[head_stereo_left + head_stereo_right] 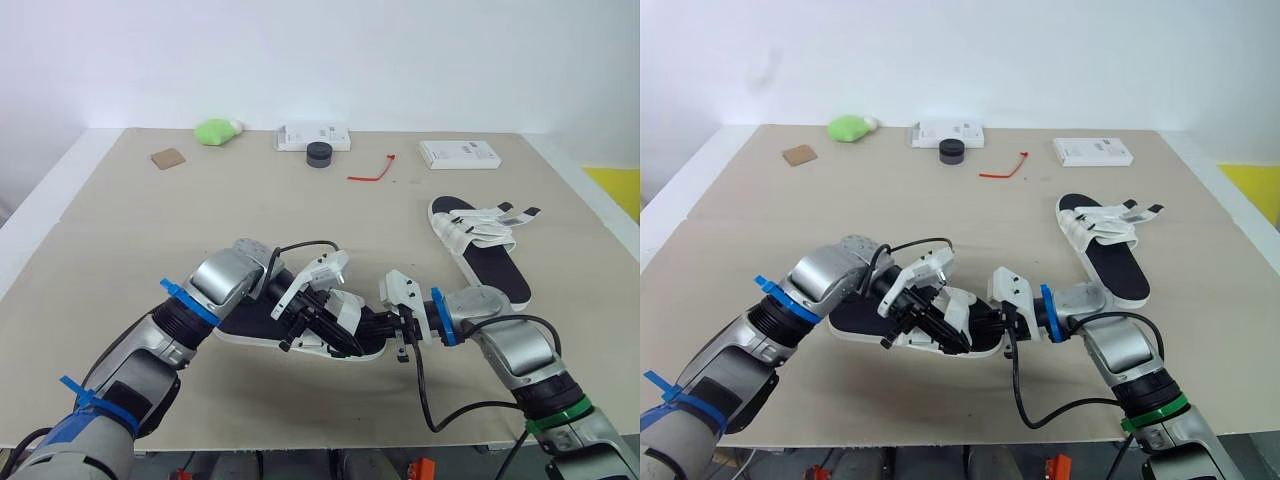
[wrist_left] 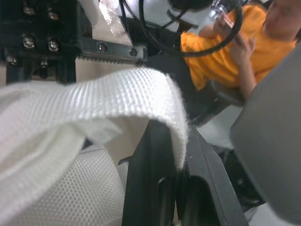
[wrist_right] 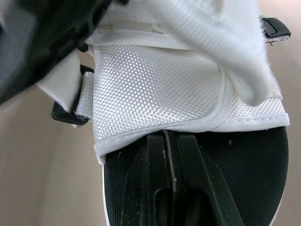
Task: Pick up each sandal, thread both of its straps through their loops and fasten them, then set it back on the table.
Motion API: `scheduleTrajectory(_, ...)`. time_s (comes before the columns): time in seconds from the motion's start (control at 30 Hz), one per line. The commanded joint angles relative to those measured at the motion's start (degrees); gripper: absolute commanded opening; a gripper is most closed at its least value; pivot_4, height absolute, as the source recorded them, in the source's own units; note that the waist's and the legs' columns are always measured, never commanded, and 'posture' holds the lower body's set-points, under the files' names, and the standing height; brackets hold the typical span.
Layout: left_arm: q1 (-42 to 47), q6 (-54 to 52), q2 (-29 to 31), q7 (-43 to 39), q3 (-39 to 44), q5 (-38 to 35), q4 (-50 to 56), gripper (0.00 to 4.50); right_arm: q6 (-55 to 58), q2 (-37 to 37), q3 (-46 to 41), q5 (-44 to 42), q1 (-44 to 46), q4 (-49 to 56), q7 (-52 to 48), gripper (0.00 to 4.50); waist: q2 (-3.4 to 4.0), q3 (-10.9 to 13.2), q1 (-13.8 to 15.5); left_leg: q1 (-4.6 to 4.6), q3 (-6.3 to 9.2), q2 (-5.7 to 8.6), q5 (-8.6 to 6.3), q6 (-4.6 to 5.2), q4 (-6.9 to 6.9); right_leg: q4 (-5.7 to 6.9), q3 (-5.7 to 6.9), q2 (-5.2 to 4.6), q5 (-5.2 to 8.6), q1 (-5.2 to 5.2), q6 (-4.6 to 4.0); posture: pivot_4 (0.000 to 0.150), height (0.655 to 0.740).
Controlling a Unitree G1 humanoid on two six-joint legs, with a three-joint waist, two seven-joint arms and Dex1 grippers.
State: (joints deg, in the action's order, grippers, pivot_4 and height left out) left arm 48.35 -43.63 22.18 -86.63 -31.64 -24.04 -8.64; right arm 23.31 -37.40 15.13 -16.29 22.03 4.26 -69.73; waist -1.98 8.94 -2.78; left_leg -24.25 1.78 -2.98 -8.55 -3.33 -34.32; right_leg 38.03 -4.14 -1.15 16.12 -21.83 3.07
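The near sandal, black-soled with white straps, lies flat at the table's front between my two arms. My left gripper is over its strap area, and in the left wrist view a white strap drapes over the left gripper, whose fingers are shut on the strap's edge. My right gripper comes in from the right. Its fingers are shut and tucked under the lower edge of the white woven upper. The second sandal lies flat at the right, straps loose.
Along the far edge sit a green lump, a brown square, a black round object and two white boxes. A red tie lies mid-table. A person in orange is in the left wrist view.
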Motion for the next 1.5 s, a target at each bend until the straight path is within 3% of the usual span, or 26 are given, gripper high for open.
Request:
scheduleTrajectory(0.03, -0.98, -0.41, -1.56, 3.85, -0.99, 2.98, -2.66, 0.01, 1.93, -0.49, 2.03, 3.05, -1.94, -3.58, 1.91, 0.0, -0.01, 0.0, 0.04, 0.02, 0.02, 0.01, 0.0, 0.0, -0.03, 0.0, 0.0, 0.0, 0.0, -0.06, 0.0, 0.15, 0.74)
scheduleTrajectory(0.17, -0.1, -3.67, -3.64, 5.79, -0.68, 3.23, -4.82, 0.01, 2.12, -0.5, 2.01, 3.02, -2.26, -3.15, 2.04, 0.0, -0.01, -0.04, 0.08, 0.04, 0.01, 0.05, 0.0, 0.0, -0.07, 0.0, 0.0, -0.04, 0.0, -0.04, 0.01, 0.15, 0.74)
scheduleTrajectory(0.33, -0.07, -5.19, -0.7, 1.58, -3.79, 3.52, -2.57, 0.01, 2.18, -0.55, 1.93, 3.05, -2.52, -2.96, 2.19, 0.0, -0.02, -0.06, 0.06, 0.04, 0.01, 0.08, -0.01, 0.0, -0.1, 0.0, 0.0, -0.08, 0.0, -0.02, 0.01, 0.15, 0.74)
scheduleTrajectory(0.57, 0.08, 1.37, 1.97, -2.88, -4.04, 4.68, -2.12, 0.01, 2.27, -0.71, 1.83, 2.94, -2.55, -2.92, 2.21, 0.0, 0.04, -0.09, -0.04, 0.03, 0.03, -0.13, -0.11, 0.1, 0.14, 0.0, -0.01, 0.21, 0.12, 0.06, -0.21, 0.15, 0.74)
scheduleTrajectory(0.67, 0.6, -1.83, 1.05, -2.27, -2.73, 2.93, -2.18, 0.85, 2.14, -0.6, 2.03, 3.04, -2.31, -3.26, 2.23, 0.0, 0.08, -0.1, -0.02, 0.03, 0.09, -0.27, -0.15, 0.17, 0.17, 0.01, -0.01, 0.4, 0.17, 0.06, -0.29, 0.15, 0.74)
scheduleTrajectory(0.87, 1.41, -8.64, -1.5, 1.91, 2.91, -1.38, -0.75, 3.23, 2.08, -0.65, 2.08, 2.97, -1.97, -3.68, 2.02, 0.0, 0.08, -0.08, 0.04, 0.03, 0.11, -0.28, -0.16, 0.18, -0.04, 0.01, -0.04, 0.41, 0.15, -0.04, -0.25, 0.15, 0.74)
scheduleTrajectory(1.07, 3.69, -15.2, -0.26, 3.86, 8.06, -5.56, 1.6, 3.23, 2.25, -0.66, 2.12, 2.88, -2.18, -3.32, 2.05, 0.0, 0.08, -0.02, 0.02, 0.0, 0.1, -0.23, -0.16, 0.17, -0.09, 0.01, -0.1, 0.4, 0.12, -0.05, -0.21, 0.15, 0.74)
scheduleTrajectory(1.17, 3.91, -13.03, 4.51, 1.63, 6.38, -4.09, 3.87, 3.23, 2.42, -0.57, 2.11, 2.76, -2.28, -3.13, 2.08, 0.0, 0.1, -0.01, -0.02, -0.02, 0.09, -0.24, -0.16, 0.17, -0.01, 0.02, -0.12, 0.44, 0.12, 0.04, -0.21, 0.15, 0.74)
scheduleTrajectory(1.3, 3.27, -3.46, 10.37, 0.25, 6.64, 0.04, 4.45, 3.23, 2.39, -0.36, 2.18, 2.7, -2.21, -3.24, 2.11, 0.0, 0.11, 0.0, 0.05, -0.03, 0.09, -0.25, -0.16, 0.17, 0.03, 0.03, -0.14, 0.46, 0.13, 0.04, -0.22, 0.15, 0.74)
scheduleTrajectory(1.5, -1.39, 7.63, 9.38, 2.56, 17.98, -4.55, 9.64, 3.23, 2.53, -0.16, 2.19, 2.59, -2.47, -3.03, 2.13, 0.0, 0.0, 0.06, 0.08, -0.07, -0.04, -0.28, -0.16, 0.17, -0.03, 0.03, -0.16, 0.37, 0.1, 0.01, -0.22, 0.15, 0.74)
